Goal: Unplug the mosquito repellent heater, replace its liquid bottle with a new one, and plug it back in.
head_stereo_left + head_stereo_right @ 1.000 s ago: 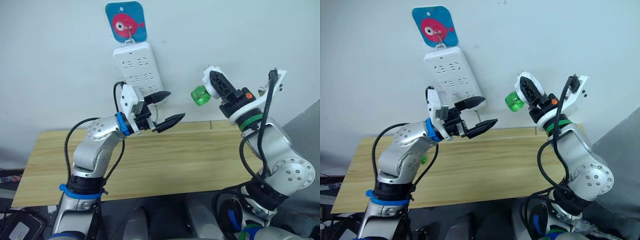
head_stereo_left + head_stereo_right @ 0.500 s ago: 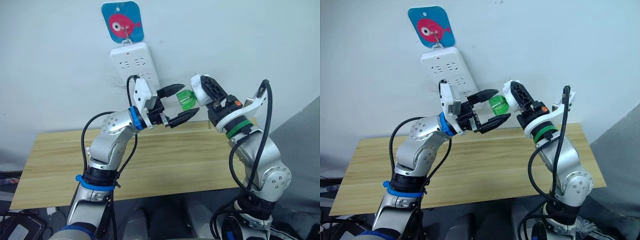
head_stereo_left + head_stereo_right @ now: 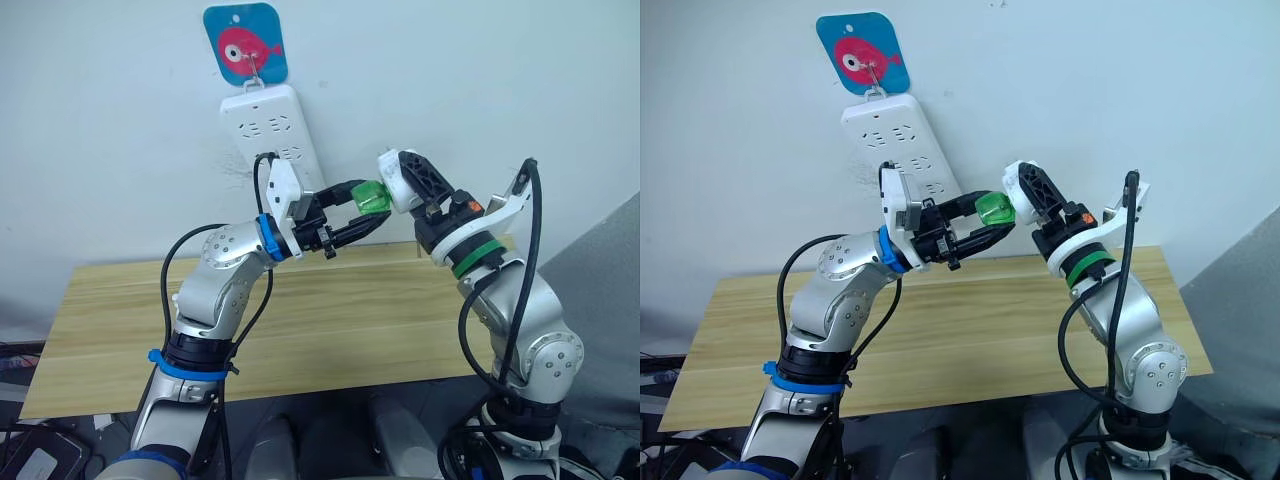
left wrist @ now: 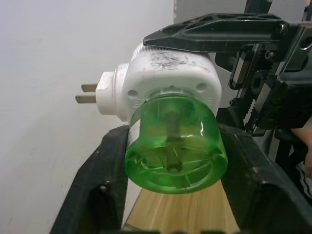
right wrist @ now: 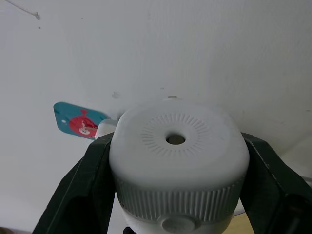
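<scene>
Both arms are raised above the wooden table (image 3: 330,320), meeting in the air in front of the wall. The right gripper (image 5: 175,195) is clamped on the mosquito repellent heater (image 5: 176,158), one black finger on each side of its white body, vented face with the round hole toward the wrist camera. The left gripper (image 4: 173,161) has its fingers closed against the sides of the green liquid bottle (image 4: 174,146), which is seated in the heater's underside; the plug prongs (image 4: 87,93) stick out free, so the unit is unplugged. Judgement: the step in hand is handing the heater with its bottle from the right gripper to the left. To do it well, the right gripper should let go only once the left has a firm hold of the bottle, and the left should keep the whole unit, without squeezing the thin plastic hard. Behind, the white power strip (image 3: 272,128) hangs from a hook on the fish sticker (image 3: 244,42). The bottle's neck and any thread are hidden inside the heater, the liquid level cannot be read, and a replacement bottle cannot be made out.
</scene>
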Robot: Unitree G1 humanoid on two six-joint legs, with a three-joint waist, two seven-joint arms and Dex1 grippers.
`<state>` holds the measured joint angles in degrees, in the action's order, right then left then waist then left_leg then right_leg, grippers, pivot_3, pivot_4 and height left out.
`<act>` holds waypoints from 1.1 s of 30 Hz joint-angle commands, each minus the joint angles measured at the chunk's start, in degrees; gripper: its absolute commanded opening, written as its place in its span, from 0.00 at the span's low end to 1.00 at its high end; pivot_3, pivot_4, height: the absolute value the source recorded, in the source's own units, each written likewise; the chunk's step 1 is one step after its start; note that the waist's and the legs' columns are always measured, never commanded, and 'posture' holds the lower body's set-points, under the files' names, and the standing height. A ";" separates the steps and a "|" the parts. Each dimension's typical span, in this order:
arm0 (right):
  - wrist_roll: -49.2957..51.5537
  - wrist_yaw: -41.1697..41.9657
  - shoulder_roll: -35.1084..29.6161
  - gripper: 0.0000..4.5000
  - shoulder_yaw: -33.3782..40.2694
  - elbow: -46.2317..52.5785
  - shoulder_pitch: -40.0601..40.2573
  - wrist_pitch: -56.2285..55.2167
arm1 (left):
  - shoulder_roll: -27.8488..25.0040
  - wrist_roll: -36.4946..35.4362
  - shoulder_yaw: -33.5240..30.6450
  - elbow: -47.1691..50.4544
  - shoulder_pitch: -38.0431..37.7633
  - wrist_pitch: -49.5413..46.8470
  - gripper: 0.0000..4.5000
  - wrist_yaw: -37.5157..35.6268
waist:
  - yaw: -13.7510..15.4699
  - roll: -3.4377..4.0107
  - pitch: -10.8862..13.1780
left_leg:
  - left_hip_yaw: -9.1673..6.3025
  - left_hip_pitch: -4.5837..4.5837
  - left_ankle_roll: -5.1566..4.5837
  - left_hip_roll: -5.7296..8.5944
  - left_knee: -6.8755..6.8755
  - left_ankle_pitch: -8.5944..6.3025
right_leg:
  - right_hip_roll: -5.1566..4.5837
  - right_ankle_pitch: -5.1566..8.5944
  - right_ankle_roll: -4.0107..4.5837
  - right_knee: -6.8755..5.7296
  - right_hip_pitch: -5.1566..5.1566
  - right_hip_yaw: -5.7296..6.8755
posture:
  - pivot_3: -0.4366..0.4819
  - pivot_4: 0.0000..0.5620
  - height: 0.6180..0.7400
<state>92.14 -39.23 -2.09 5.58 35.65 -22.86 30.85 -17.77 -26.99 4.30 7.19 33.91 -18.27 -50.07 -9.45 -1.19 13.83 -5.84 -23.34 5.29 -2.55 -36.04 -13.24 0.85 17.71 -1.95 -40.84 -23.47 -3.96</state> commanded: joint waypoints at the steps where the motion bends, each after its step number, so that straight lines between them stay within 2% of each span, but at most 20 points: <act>1: 1.92 1.11 -0.55 0.66 -1.48 2.45 -0.25 -1.48 | 0.06 -0.45 -0.05 -0.15 0.90 0.21 0.50 -0.48 | 0.01 0.00 0.00 | 0.00 0.00 0.00 0.00 0.00 0.00 | 0.00 0.00 0.00 0.00 0.00 0.01 | 0.25 0.36 1.00; 5: 2.71 2.84 -1.90 0.66 -1.71 2.94 -0.27 -2.16 | -0.56 -0.32 -0.35 -0.19 0.52 0.23 0.50 -1.11 | 0.01 0.00 0.00 | 0.00 0.00 0.00 0.00 0.00 0.00 | 0.01 0.00 0.00 0.00 0.00 -0.01 | 0.25 0.36 1.00; 9: 4.19 5.11 -4.76 0.96 -0.25 2.90 0.82 -2.52 | -1.76 -0.05 -0.87 -0.19 0.92 1.04 0.50 -2.04 | 0.05 0.00 0.00 | 0.00 0.00 0.00 0.00 0.00 0.00 | 0.01 0.00 0.00 0.00 0.00 -0.01 | 0.26 0.35 1.00; 10: 4.91 6.40 -7.09 1.00 0.84 2.29 1.34 -1.64 | -2.40 -0.07 -0.95 0.05 0.79 1.11 0.50 -2.60 | 0.09 0.00 0.00 | 0.00 0.01 0.00 0.00 0.00 0.00 | 0.01 0.00 0.00 0.00 0.00 0.00 | 0.27 0.35 1.00; 14: 10.07 11.19 -16.82 1.00 5.12 -0.94 2.46 0.84 | -5.08 0.39 -0.79 1.10 -0.75 2.13 0.50 -4.86 | 0.39 0.00 0.00 | 0.04 -0.03 0.00 0.02 -0.01 0.00 | -0.01 0.00 0.00 0.05 0.00 -0.04 | 0.28 0.36 1.00; 18: 10.63 22.85 -31.67 1.00 11.24 -14.38 2.22 8.74 | -7.99 1.28 -1.17 2.71 -5.05 3.11 0.50 -5.57 | 1.00 0.00 0.02 | 0.13 0.01 -0.01 0.02 0.00 0.00 | 0.00 0.00 0.00 0.08 0.01 -0.10 | 0.28 0.38 1.00; 21: 4.66 34.40 -39.26 1.00 9.50 -23.26 -1.18 14.80 | -8.99 2.21 -0.75 4.20 -7.27 4.61 0.50 -5.58 | 1.31 0.04 0.15 | 0.20 0.08 -0.01 0.00 0.00 -0.01 | 0.03 0.00 0.00 0.06 0.01 -0.16 | 0.30 0.40 1.00; 24: -3.32 44.71 -43.04 1.00 6.07 -27.45 -4.50 18.44 | -9.95 3.30 -0.46 5.40 -8.96 6.30 0.50 -6.12 | 1.51 0.06 0.18 | 0.25 0.09 -0.02 0.00 0.00 -0.01 | 0.04 0.00 0.00 0.06 0.01 -0.20 | 0.31 0.41 1.00; 26: -10.51 56.39 -46.30 1.00 1.63 -29.27 -7.05 21.02 | -10.99 3.62 -0.53 6.50 -10.55 7.06 0.50 -6.82 | 1.59 0.08 0.19 | 0.25 0.10 -0.02 -0.02 0.01 -0.01 | 0.05 0.00 0.00 0.07 0.02 -0.18 | 0.32 0.42 1.00; 30: -14.30 76.36 -51.33 1.00 -4.72 -35.46 -13.43 32.58 | -13.36 3.75 -0.61 7.14 -12.40 8.87 0.50 -8.99 | 2.04 0.09 0.41 | 0.30 0.11 -0.02 -0.03 0.00 -0.01 | 0.03 0.00 0.00 0.12 0.03 -0.17 | 0.33 0.44 1.00; 33: -21.58 86.72 -52.93 1.00 -10.25 -40.70 -19.92 36.29 | -14.60 3.68 -0.51 7.17 -12.91 10.17 0.50 -10.70 | 2.64 0.05 0.73 | 0.32 0.11 -0.02 -0.02 -0.04 -0.01 | 0.02 0.00 0.00 0.12 0.04 -0.19 | 0.33 0.45 1.00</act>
<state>74.10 40.70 -53.86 -3.05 -3.10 -39.64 65.29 -31.71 -23.13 4.30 11.84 20.84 -10.27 -59.60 -6.80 -1.14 14.57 -5.51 -23.23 5.27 -2.57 -36.10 -13.25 0.86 17.70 -1.95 -40.73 -23.43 -4.15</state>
